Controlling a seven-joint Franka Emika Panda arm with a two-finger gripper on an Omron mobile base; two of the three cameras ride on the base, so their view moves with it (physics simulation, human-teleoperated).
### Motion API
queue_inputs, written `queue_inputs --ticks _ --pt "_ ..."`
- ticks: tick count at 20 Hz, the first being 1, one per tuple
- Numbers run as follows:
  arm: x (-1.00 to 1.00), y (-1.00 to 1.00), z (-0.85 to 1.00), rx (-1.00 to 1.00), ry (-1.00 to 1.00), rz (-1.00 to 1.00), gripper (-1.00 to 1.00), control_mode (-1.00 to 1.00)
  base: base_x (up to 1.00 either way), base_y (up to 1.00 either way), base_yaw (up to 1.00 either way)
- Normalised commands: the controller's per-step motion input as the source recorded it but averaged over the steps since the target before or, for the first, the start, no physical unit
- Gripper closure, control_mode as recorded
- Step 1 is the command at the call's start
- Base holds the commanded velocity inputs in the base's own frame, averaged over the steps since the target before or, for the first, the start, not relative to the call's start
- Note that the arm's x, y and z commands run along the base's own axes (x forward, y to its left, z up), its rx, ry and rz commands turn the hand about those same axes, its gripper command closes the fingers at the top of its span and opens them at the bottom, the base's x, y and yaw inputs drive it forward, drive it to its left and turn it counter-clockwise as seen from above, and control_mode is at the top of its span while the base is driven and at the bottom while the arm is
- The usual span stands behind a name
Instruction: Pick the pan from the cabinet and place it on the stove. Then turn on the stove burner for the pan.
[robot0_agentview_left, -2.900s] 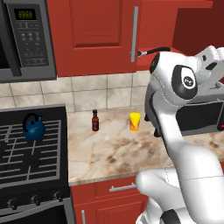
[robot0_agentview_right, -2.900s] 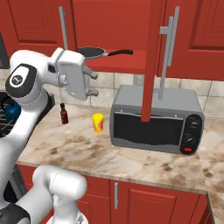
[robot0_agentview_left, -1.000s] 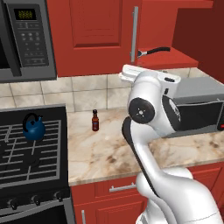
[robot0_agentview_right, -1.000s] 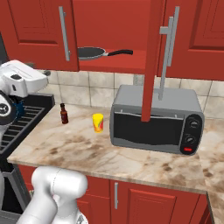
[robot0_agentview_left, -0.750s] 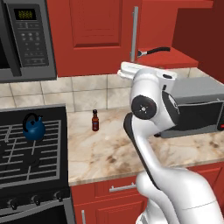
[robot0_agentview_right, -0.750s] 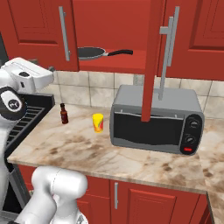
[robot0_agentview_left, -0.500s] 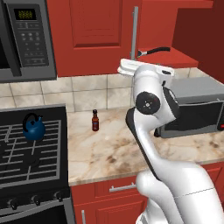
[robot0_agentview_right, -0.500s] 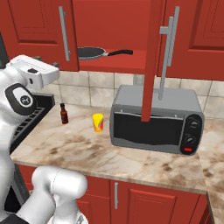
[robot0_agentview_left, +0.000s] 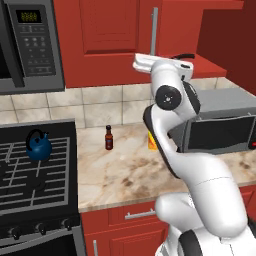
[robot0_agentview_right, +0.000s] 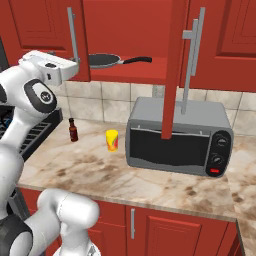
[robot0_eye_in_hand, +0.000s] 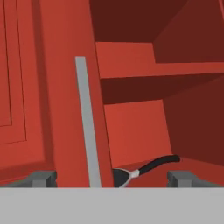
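Risen and swung toward the cabinet (robot0_agentview_right: 125, 30), the hand (robot0_eye_in_hand: 112, 177) hangs open before the pan (robot0_agentview_right: 104, 60); approach level, its handle right of centre

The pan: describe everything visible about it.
The pan is a shallow, round, dark grey frying pan with a thin pale rim and a long, slim black handle that points right in the right base view. It sits flat on the red shelf of the open cabinet, above the counter. Nothing else touches it. In the hand view its handle shows past the edge of the closed door.
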Motion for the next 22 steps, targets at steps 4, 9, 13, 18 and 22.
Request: queue_inputs --ticks 4,9,13,18,22 --pt "0.52 0.08 0.05 0.0 0.0 0.01 -1.0 -1.0 0.0 0.0 0.0" --pt "0.52 0.09 0.0 0.0 0.0 0.02 -1.0 -1.0 0.0 0.0 0.0" --pt "0.52 0.05 0.0 0.0 -0.03 0.04 -1.0 -1.0 0.0 0.0 0.0" --pt "0.48 0.08 0.0 0.0 -0.04 0.03 -1.0 -1.0 0.0 0.0 0.0" --pt "0.39 0.13 0.0 0.0 -0.03 0.03 -1.0 -1.0 0.0 0.0 0.0"
